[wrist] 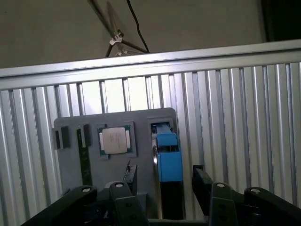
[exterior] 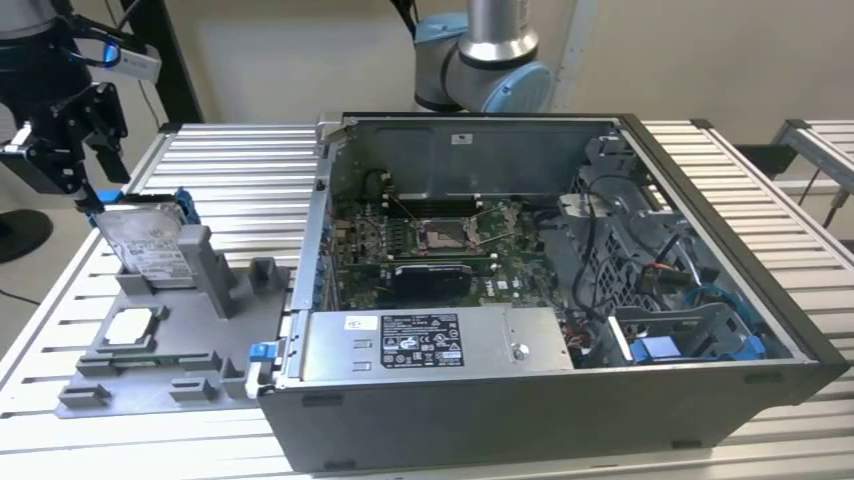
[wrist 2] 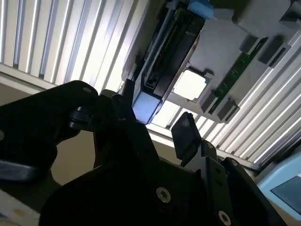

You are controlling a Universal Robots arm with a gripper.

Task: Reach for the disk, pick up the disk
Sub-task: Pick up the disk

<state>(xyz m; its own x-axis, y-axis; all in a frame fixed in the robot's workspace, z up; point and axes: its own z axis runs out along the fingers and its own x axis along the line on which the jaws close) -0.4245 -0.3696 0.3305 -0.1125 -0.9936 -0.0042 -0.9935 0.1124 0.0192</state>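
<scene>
The disk (exterior: 144,240) stands on edge in a slot of the grey holder (exterior: 180,385) at the exterior view's left, its silver face and white label showing inside a blue bracket. My gripper (exterior: 96,185) hangs open just above the disk's upper end. In the first wrist view the black fingers (wrist: 130,178) stand on either side of the disk's blue-framed edge (wrist: 168,160), apart from it. The second wrist view shows the blue corner of the disk (wrist 2: 146,106) between the open fingers of the gripper (wrist 2: 157,122).
A white square chip (exterior: 134,325) and a green memory stick (wrist: 84,160) lie in the same holder. An open computer case (exterior: 747,385) stands to the exterior view's right on the slatted metal table (exterior: 240,170). The arm's base (exterior: 481,55) rises behind the case.
</scene>
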